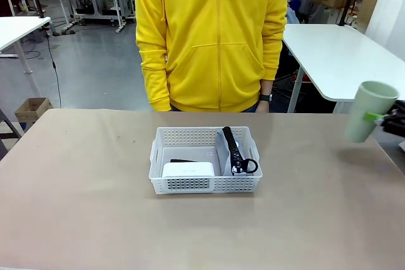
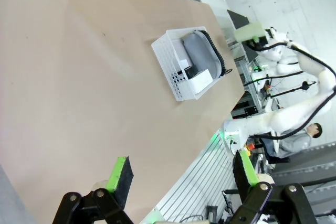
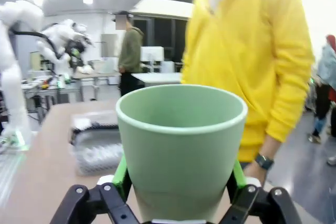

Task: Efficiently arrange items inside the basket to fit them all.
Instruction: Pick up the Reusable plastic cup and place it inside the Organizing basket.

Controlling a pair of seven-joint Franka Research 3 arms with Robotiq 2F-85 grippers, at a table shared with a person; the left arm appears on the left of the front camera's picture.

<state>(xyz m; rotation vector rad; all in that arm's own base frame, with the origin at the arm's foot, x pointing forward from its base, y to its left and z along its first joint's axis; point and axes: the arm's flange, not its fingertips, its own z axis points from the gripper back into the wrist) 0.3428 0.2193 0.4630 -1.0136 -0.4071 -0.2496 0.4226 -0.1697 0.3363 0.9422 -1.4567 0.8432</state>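
The white perforated basket (image 1: 205, 184) sits mid-table, also seen from above in the left wrist view (image 2: 169, 62). Inside it the white boxy device (image 1: 188, 169) lies at the front left and the grey pouch (image 1: 229, 153) with its black zipper and loop strap stands along the right side. The pale green cup (image 1: 369, 110) hangs in the air at the far right, tilted, held by my right gripper (image 1: 380, 118). In the right wrist view the cup (image 3: 181, 148) stands between the green pads (image 3: 121, 178). My left gripper (image 2: 181, 174) is open high over the table, holding nothing.
A person in a yellow hoodie (image 1: 212, 36) stands at the far edge, arms down, a watch on one wrist (image 1: 266, 97). White tables (image 1: 338, 55) stand behind. The brown tabletop (image 1: 82, 175) has open room left and right of the basket.
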